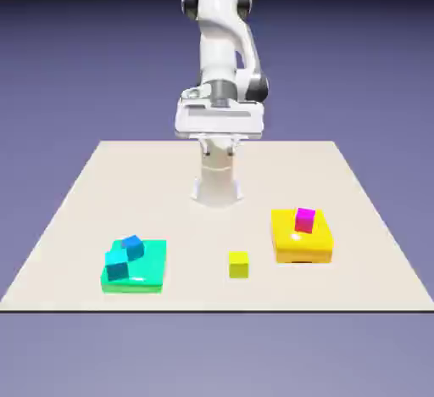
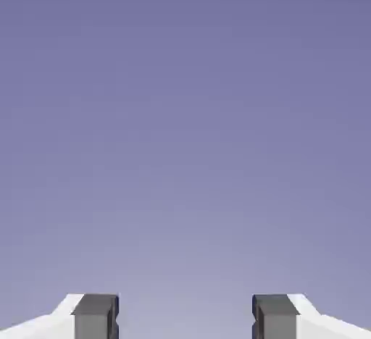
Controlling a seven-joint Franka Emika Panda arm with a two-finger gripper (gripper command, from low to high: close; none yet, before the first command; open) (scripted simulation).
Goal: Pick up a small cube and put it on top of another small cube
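On the desk [image 1: 85, 192] a small yellow cube [image 1: 238, 264] sits alone near the front edge, between two flat blocks and clear of both. Toward the exterior view's left, a green block [image 1: 144, 275] carries two blue cubes [image 1: 125, 253] touching each other, both turned askew. Toward the right, a yellow block [image 1: 292, 241] carries a magenta cube [image 1: 305, 220]. The yellow cube lies flat, its sides roughly square to the desk edge. The claw [image 2: 185, 316] is spread wide with nothing between its fingers [image 2: 94, 316], facing only backdrop.
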